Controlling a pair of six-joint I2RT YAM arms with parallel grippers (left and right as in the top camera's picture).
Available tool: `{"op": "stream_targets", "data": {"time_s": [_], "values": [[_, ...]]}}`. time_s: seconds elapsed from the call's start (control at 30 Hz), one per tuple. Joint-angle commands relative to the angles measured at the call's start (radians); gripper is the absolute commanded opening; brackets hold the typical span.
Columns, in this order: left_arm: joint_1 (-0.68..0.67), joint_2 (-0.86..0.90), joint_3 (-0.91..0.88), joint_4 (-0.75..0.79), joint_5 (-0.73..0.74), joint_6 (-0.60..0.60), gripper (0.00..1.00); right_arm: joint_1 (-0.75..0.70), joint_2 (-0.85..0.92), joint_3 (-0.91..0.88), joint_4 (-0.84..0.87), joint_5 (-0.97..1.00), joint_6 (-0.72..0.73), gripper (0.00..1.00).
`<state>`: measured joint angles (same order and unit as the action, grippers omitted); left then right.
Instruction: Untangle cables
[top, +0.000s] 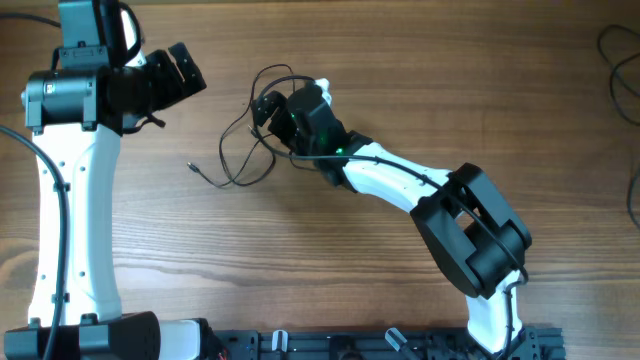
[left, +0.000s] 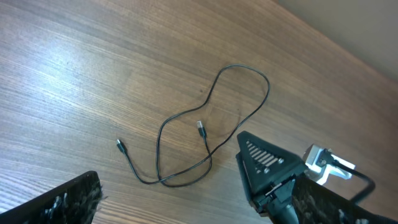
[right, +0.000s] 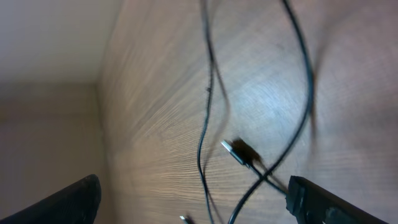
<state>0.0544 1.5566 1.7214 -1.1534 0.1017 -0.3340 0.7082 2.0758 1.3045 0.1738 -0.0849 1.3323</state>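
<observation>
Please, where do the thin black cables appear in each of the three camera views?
Overhead: the cables lie left of centre, at the tip of the right pincer.
Left wrist: the cables form a loop in the middle of the picture.
Right wrist: the cables run down the centre, close to the camera.
Shared landmark: the wooden table beneath them.

Black cables (left: 233, 66); warm brown table (top: 420, 70) with streaked wood grain.
</observation>
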Motion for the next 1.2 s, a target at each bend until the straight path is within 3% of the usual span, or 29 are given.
{"op": "stream_targets", "data": {"time_s": [0.0, 0.2, 0.27, 0.3, 0.33, 0.37, 0.43, 0.53, 0.63, 0.83, 0.93, 1.0, 1.07, 1.17], "values": [[0.002, -0.012, 0.006, -0.01, -0.003, 0.012, 1.0, 0.024, 0.023, 0.02, -0.016, 0.014, 0.187, 0.94], [0.002, -0.012, 0.006, -0.02, -0.002, 0.012, 1.0, 0.127, 0.079, 0.02, -0.019, 0.049, 0.134, 0.94], [0.002, -0.012, 0.006, -0.021, -0.003, 0.013, 1.0, 0.14, 0.096, 0.02, -0.008, 0.056, 0.137, 0.88], [0.002, -0.012, 0.006, -0.021, -0.003, 0.013, 1.0, 0.14, 0.101, 0.02, -0.005, 0.063, 0.134, 0.77], [0.002, -0.012, 0.006, -0.022, -0.003, 0.013, 1.0, 0.14, 0.105, 0.02, -0.002, 0.063, 0.133, 0.48], [0.002, -0.012, 0.006, -0.023, -0.003, 0.013, 1.0, 0.139, 0.107, 0.02, 0.002, 0.063, 0.13, 0.07], [0.002, -0.012, 0.006, -0.023, -0.003, 0.013, 1.0, 0.138, 0.107, 0.021, 0.053, 0.066, 0.031, 0.04], [0.002, -0.012, 0.006, -0.031, -0.007, 0.013, 1.0, 0.115, 0.077, 0.043, 0.166, 0.048, -0.348, 0.04], [0.002, -0.012, 0.006, -0.045, -0.056, 0.017, 1.0, 0.035, -0.011, 0.149, -0.062, 0.116, -0.683, 0.05], [0.002, -0.012, 0.006, -0.038, -0.055, 0.016, 1.0, -0.102, -0.064, 0.418, -0.481, 0.345, -1.171, 0.04], [0.002, -0.012, 0.006, -0.039, -0.055, 0.016, 1.0, -0.151, -0.064, 0.502, -0.538, 0.625, -1.361, 0.04], [0.002, -0.012, 0.006, -0.038, -0.055, 0.016, 0.99, -0.208, -0.064, 0.552, -0.497, 0.813, -1.563, 0.04], [0.002, -0.012, 0.006, -0.038, -0.05, 0.016, 1.0, -0.277, -0.064, 0.604, -0.447, 0.881, -1.669, 0.04], [0.002, -0.012, 0.006, -0.033, -0.046, 0.013, 1.0, -0.395, -0.064, 0.75, -0.429, 0.863, -1.655, 0.04]]}}
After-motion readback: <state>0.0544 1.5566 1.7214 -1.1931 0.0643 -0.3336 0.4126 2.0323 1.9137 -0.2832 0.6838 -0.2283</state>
